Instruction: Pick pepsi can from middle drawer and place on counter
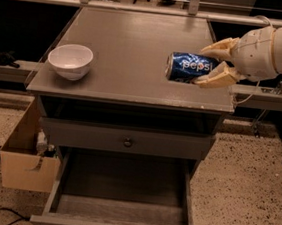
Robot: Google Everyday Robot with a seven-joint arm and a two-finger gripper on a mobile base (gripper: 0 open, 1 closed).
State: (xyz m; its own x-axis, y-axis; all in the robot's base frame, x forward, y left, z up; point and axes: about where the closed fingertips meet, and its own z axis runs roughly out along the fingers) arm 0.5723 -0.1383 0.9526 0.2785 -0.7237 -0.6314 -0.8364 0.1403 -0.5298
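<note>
The pepsi can (pixel 188 67) is blue with white lettering and lies on its side, held over the right part of the counter (pixel 132 48). My gripper (pixel 212 62) comes in from the right on a white arm and is shut on the can, its tan fingers (pixel 216 78) above and below it. Whether the can touches the counter I cannot tell. The middle drawer (pixel 123 188) is pulled open below, its grey floor bare.
A white bowl (pixel 70 61) stands on the counter's left side. A grey drawer front with a round knob (pixel 127 143) is above the open drawer. A cardboard box (pixel 25 157) sits on the floor at the left. A rail runs behind the counter.
</note>
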